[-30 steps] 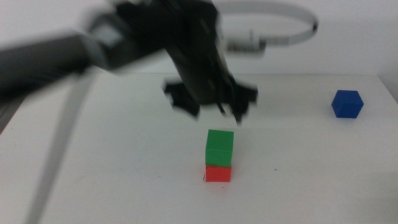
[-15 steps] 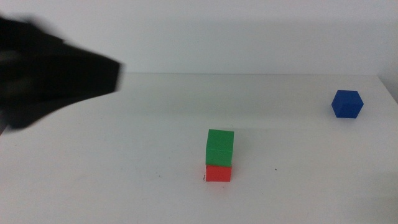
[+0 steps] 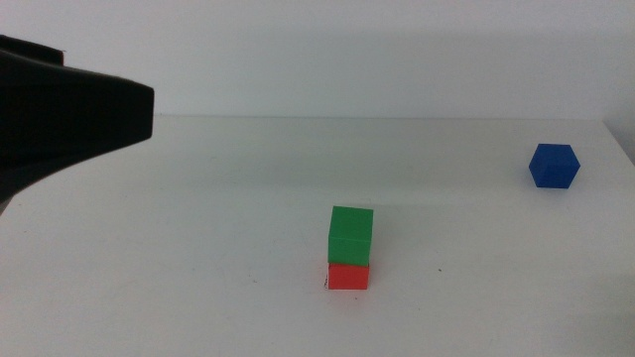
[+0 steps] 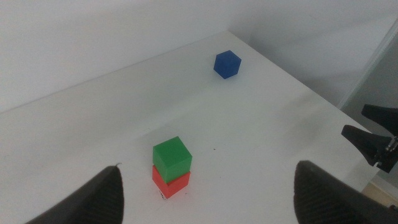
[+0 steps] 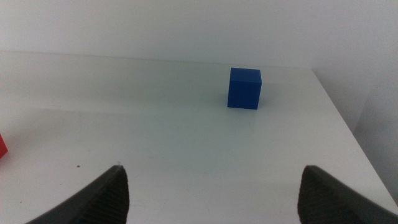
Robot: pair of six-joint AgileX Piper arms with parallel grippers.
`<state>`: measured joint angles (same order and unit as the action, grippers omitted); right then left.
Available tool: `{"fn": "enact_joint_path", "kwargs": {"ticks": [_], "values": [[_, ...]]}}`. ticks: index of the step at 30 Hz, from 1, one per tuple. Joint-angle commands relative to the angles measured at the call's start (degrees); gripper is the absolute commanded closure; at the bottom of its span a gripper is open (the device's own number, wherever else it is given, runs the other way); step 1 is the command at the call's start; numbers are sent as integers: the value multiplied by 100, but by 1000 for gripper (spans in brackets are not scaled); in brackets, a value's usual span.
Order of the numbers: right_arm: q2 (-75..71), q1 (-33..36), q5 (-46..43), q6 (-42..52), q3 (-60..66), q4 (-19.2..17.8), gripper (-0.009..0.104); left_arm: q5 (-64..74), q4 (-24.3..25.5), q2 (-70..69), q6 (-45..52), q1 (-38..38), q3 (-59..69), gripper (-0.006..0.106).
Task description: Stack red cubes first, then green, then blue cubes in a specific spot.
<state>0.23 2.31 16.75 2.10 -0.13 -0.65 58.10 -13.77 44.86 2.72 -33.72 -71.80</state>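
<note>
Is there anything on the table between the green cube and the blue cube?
No. In the middle view, only bare white table lies between the green cube and the blue cube.

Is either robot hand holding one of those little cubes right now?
No. Both grippers, left and right, are open and empty; green cube sits on red, blue apart.

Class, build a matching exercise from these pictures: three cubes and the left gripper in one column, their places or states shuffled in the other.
1. red cube
2. green cube
3. blue cube
4. left gripper

A. alone near the table's far right
B. open, above the table
C. bottom of the stack
D. on top of another cube

Pairs: 1-C, 2-D, 3-A, 4-B
</note>
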Motion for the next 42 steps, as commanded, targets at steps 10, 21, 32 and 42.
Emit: {"fn": "enact_joint_path", "kwargs": {"ticks": [10,21,32,42], "values": [[-23,-8,-297,295,13,-348,2,-96,-24,-20,-63,5,24,7],[-23,-8,-644,-110,13,110,2,-221,-24,-20,-63,5,24,7],[-23,-8,-1482,-272,13,216,2,-235,-24,-20,-63,5,24,7],[3569,-8,909,-533,-3224,419,2,-267,-24,-19,-63,5,24,7]]}}
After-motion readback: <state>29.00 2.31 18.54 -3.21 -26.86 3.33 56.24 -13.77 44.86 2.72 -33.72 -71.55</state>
